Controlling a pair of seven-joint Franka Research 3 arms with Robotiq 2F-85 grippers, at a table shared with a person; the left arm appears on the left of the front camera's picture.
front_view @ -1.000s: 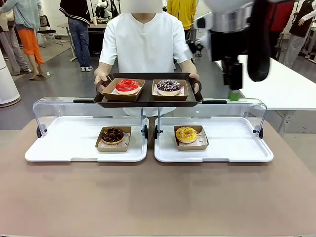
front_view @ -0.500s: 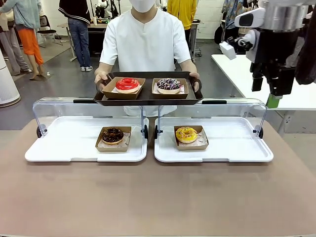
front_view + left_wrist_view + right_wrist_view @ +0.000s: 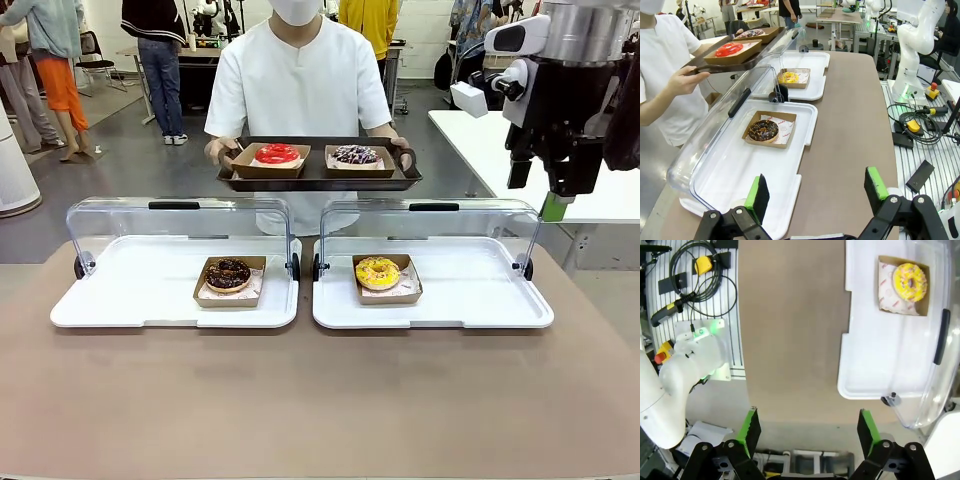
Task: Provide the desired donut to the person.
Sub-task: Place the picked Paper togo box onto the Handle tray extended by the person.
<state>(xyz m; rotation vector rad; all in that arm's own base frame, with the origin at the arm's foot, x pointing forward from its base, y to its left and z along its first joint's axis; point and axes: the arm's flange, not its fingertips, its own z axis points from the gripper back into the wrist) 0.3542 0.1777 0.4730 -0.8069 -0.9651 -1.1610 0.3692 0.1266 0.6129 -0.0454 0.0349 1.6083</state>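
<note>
Right gripper [image 3: 550,190], wide open and empty, hangs well above the yellow donut [image 3: 377,271].

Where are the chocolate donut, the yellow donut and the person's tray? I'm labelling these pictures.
chocolate donut [image 3: 228,272], front view, its top.
yellow donut [image 3: 377,271], front view, its icing.
tray [image 3: 318,183], front view, its near rim.

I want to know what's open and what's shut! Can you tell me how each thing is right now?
Left lid: open, tipped back.
Right lid: open, tipped back.
Left gripper: jaws open, empty.
Right gripper: jaws open, empty.
Dark tray: held level in the person's hands.
</note>
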